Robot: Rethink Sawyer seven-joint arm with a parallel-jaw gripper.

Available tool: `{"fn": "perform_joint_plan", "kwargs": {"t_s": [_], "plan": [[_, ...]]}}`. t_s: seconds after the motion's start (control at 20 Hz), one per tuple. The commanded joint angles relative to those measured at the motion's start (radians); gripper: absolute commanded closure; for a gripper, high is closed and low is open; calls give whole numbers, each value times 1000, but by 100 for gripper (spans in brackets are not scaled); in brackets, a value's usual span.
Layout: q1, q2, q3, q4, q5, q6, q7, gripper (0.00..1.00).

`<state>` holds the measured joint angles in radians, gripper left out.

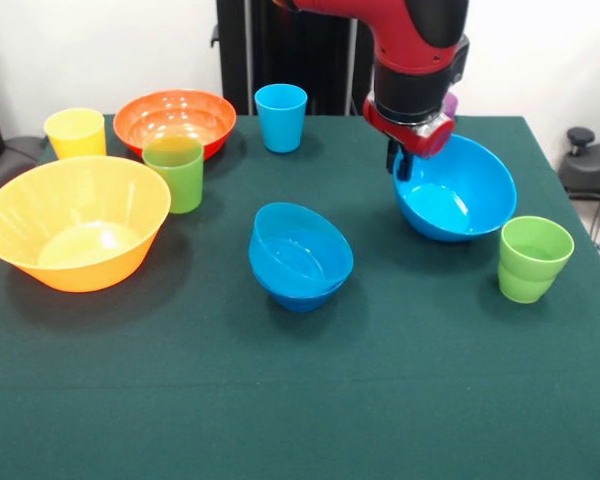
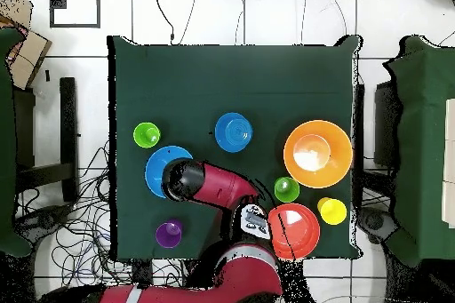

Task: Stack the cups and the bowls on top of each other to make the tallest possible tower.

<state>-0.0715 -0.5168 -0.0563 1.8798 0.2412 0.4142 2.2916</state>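
My gripper (image 1: 404,164) is shut on the far left rim of the big light blue bowl (image 1: 460,190), which stands tilted toward the camera; in the overhead view (image 2: 158,164) the arm's wrist covers part of it. A medium light blue bowl (image 1: 300,250) sits nested in a small dark blue bowl (image 1: 302,296) at the table's middle. The big yellow-orange bowl (image 1: 75,222) and the orange-red bowl (image 1: 175,118) stand at the left. The cups stand singly: yellow (image 1: 75,132), green (image 1: 174,172), light blue (image 1: 281,117), a second green (image 1: 533,258), and purple (image 2: 169,233), mostly hidden behind the arm in the front view.
The dark green table (image 1: 280,400) ends close behind the orange-red bowl and the light blue cup. The second green cup stands just to the right of the held bowl. Cables lie on the floor (image 2: 80,228) beside the table.
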Motion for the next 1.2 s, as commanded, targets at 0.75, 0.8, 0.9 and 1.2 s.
{"fn": "perform_joint_plan", "kwargs": {"t_s": [0.75, 0.8, 0.9, 1.2], "plan": [[-5, 11, 67, -38, -5, 119, 69, 100], [-5, 11, 67, -39, -6, 120, 68, 100], [-7, 11, 68, -40, -8, 126, 63, 100], [8, 11, 60, -48, -32, 134, 46, 100]]}}
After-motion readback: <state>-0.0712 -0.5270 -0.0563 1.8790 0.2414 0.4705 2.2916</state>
